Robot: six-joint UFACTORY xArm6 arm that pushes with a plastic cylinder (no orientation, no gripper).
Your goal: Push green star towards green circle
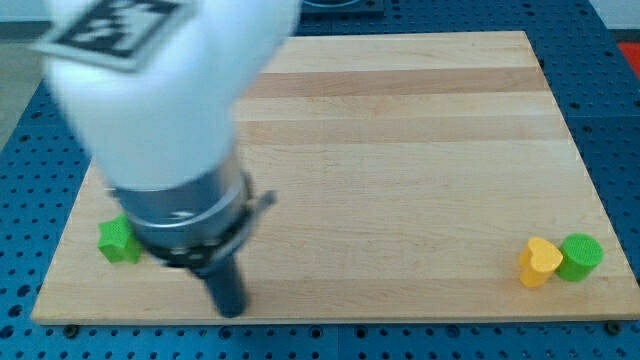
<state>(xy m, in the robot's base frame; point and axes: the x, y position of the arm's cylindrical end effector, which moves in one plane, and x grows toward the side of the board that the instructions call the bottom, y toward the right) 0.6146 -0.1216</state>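
The green star (118,241) lies near the board's bottom left corner, partly hidden behind the arm's body. The green circle (580,257) stands near the bottom right corner, touching a yellow heart (539,262) on its left. My tip (231,308) is at the view's bottom, to the right of and slightly below the green star, with a gap between them. The large white arm body (160,100) fills the upper left of the view.
The wooden board (400,150) sits on a blue perforated table (620,120). The board's bottom edge runs just below my tip and the blocks.
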